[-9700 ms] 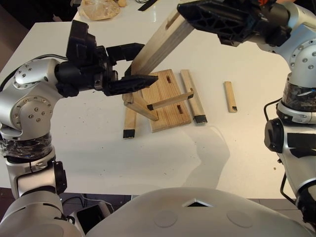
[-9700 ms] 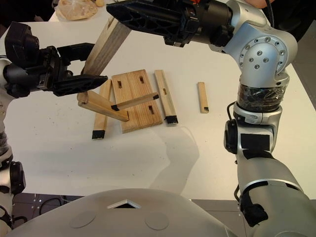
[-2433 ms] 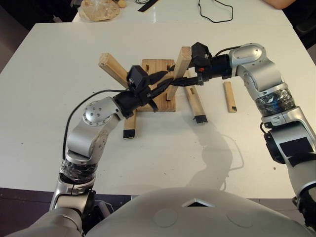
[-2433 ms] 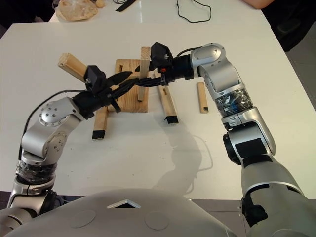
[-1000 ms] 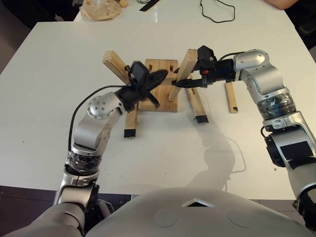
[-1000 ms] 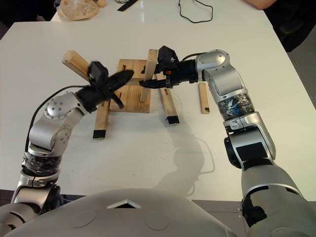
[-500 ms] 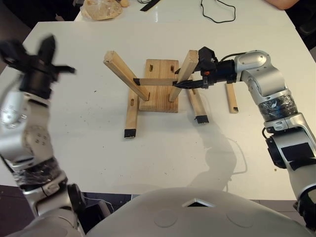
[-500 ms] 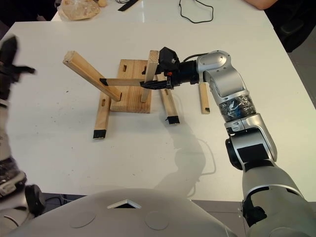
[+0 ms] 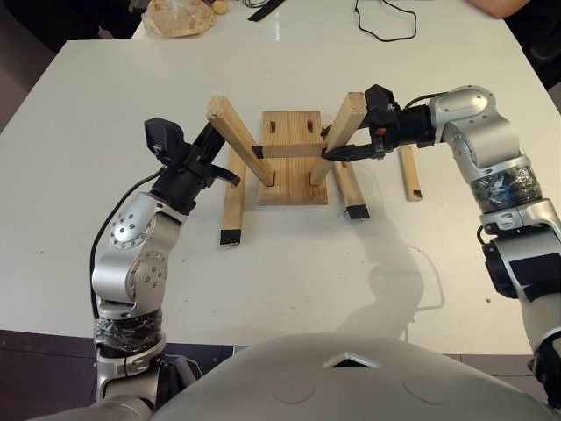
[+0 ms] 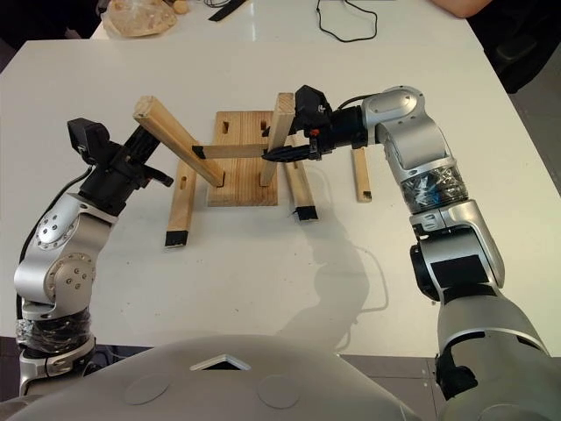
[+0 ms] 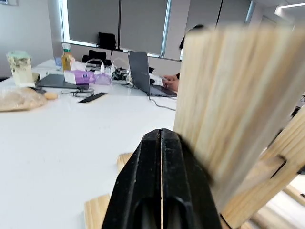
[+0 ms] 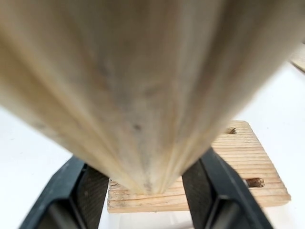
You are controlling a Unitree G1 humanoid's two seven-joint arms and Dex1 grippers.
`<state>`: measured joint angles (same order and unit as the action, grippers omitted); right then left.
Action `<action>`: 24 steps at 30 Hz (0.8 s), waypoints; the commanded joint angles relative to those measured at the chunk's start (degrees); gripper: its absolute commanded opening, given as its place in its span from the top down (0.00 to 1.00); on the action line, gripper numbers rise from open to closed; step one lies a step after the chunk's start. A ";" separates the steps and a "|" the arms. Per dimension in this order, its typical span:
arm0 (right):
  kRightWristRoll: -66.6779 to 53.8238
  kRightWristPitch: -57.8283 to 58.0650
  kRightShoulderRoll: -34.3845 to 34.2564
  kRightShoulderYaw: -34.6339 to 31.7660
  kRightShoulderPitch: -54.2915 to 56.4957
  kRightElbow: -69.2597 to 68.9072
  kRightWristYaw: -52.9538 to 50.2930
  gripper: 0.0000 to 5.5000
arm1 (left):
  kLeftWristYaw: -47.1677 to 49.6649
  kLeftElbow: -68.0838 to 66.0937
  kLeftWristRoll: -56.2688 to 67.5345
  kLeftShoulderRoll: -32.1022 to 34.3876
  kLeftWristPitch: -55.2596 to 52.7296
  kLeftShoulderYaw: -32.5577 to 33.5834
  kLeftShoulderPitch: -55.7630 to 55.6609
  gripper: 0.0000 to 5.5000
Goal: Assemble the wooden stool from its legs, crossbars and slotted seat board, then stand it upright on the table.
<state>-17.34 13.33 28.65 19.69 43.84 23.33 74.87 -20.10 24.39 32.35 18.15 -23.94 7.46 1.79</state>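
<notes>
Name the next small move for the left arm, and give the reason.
Probably move the left gripper away from the left leg. Its fingers are shut beside that tilted leg and are not holding it, while the right gripper alone clamps the right leg, which stands on the seat board.

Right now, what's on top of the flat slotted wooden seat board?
A left pale wooden leg and a right wooden leg, joined by a thin crossbar, stand tilted on the seat board; the right gripper clamps the right one. What lies under their feet is covered.
</notes>
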 commanded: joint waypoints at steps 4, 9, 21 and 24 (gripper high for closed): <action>2.76 0.43 4.50 -5.72 -10.29 -11.36 -7.54 0.50 | 3.11 0.78 -0.38 -2.71 -1.26 0.52 2.33 1.00; -1.92 11.92 11.32 -15.64 -23.18 -33.66 -13.83 0.47 | 12.01 5.69 -3.80 -5.20 -2.74 2.96 6.85 1.00; 11.64 27.76 -24.33 -9.82 -37.12 -56.78 -71.21 0.58 | 22.06 14.66 -11.85 -9.42 -4.71 -6.02 -1.07 1.00; 15.60 26.55 -26.05 -6.72 -35.87 -56.49 -74.17 0.67 | 22.84 15.34 -12.42 -11.16 -5.02 -8.53 -0.29 1.00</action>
<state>-8.34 37.87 9.66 8.05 8.38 -29.09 12.26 1.32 36.65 22.20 8.71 -26.99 4.48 3.28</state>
